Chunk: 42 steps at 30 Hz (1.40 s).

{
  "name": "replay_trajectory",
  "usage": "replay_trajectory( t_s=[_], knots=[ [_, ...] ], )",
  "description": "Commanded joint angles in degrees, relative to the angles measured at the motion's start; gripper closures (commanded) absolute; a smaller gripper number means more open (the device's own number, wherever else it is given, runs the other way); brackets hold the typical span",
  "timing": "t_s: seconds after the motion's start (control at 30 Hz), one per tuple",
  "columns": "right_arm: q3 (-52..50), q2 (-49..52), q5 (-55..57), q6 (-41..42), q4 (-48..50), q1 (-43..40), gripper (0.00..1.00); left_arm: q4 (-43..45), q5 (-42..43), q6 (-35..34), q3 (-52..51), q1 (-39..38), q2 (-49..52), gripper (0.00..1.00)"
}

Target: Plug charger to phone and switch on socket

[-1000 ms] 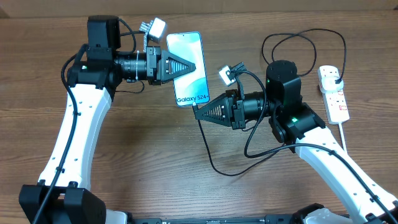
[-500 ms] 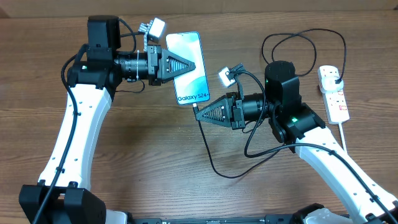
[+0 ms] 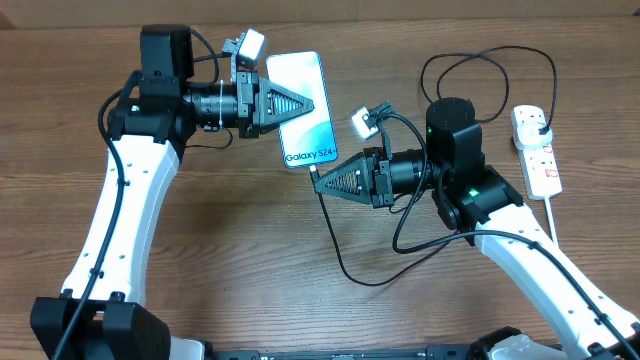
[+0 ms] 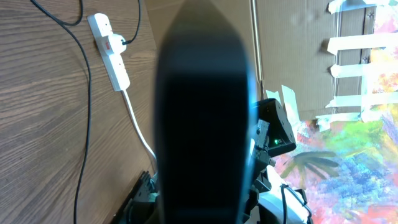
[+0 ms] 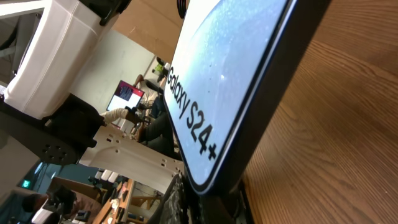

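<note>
The left hand (image 3: 314, 103) is closed on the phone (image 3: 310, 135), its black fingers lying across the lit blue screen and holding the phone off the table (image 3: 240, 260), with the "Galaxy S24+" end towards the right arm. The right hand (image 3: 315, 175) is closed on the connector end of the charger (image 3: 330, 232), just beside the phone's lower edge. From the overhead view I cannot tell whether the tip touches the phone. Compared with a second ago, the right hand has stayed almost still, with the gap to that lower edge about the same; over the last half second it has barely shifted. The left hand has not turned in that last half second, so the top of the phone leans just as far left as before. From the right hand the black cable drops down across the table, curls round under the right arm and loops along the far side to the white plug seated in the socket (image 3: 540, 160), which lies at the right edge of the table exactly where it was. Its red switches are too small to read. In the right wrist view the phone (image 5: 230, 81) is large in the frame, tilted above the wood (image 5: 336, 137), with its lettered end nearest the fingers. The left wrist view shows a dark blurred shape in the middle and the socket (image 4: 111, 59) beyond.
</note>
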Motion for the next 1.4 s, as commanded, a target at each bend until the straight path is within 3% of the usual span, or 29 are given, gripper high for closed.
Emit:
replay_trajectory(
  t_s=[0.0, 1.37],
  knots=[
    [0.50, -0.11, 0.59, 0.42, 1.01, -0.17, 0.96, 0.20, 1.70, 1.22, 0.28, -0.35, -1.05, 0.96],
    [0.50, -0.11, 4.13, 4.59, 3.17, -0.17, 0.96, 0.59, 2.45, 2.86, 0.28, -0.11, -1.05, 0.96]
  ],
)
